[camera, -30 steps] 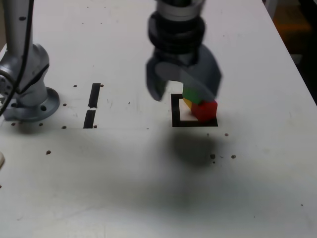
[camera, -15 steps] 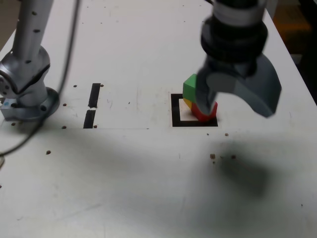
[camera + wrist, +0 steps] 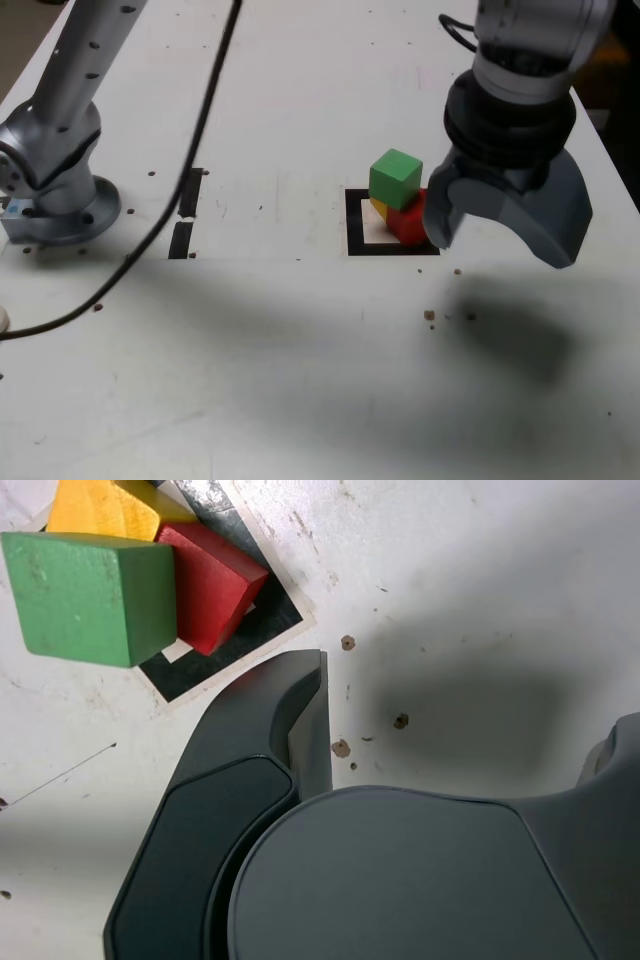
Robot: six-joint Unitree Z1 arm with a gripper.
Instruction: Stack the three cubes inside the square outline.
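Cubes (image 3: 396,195) sit stacked; open claw (image 3: 497,228) hangs just beside.

Even overhead light, soft dark shadow on table (image 3: 300,380), frames sharp, dim corners

A green cube (image 3: 396,178) sits over a yellow cube (image 3: 379,209) and a red cube (image 3: 407,222). The square outline (image 3: 354,222) is black tape around a white centre. The desk (image 3: 300,380) is white, speckled with small brown dots. The gripper (image 3: 500,225) is dark grey.
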